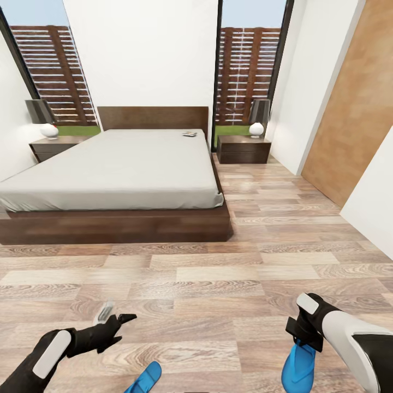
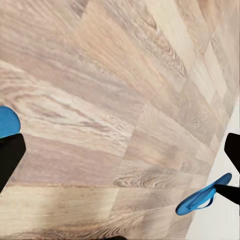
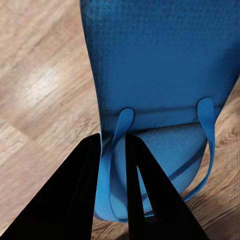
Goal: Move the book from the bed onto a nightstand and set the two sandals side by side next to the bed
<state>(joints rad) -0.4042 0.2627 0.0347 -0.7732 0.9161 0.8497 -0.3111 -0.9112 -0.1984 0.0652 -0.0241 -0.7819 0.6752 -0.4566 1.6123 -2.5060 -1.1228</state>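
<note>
On the bed (image 1: 109, 169), book (image 1: 190, 133), lettering probably unreadable

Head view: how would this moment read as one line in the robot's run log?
right fingers: shut on bright blue flip-flop strap | left fingers: open, nothing held | second blue flip-flop: floor | small dark book: on grey-mattress bed

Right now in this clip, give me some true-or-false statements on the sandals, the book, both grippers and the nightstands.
1. The right gripper is shut on a strap of a bright blue flip-flop. True.
2. The small thin book lies on a nightstand. False: it lies on the light-grey mattress, near the headboard.
3. The left gripper holds the second blue flip-flop. False: it holds nothing.
4. Each dark-brown nightstand carries a lamp. True.
</note>
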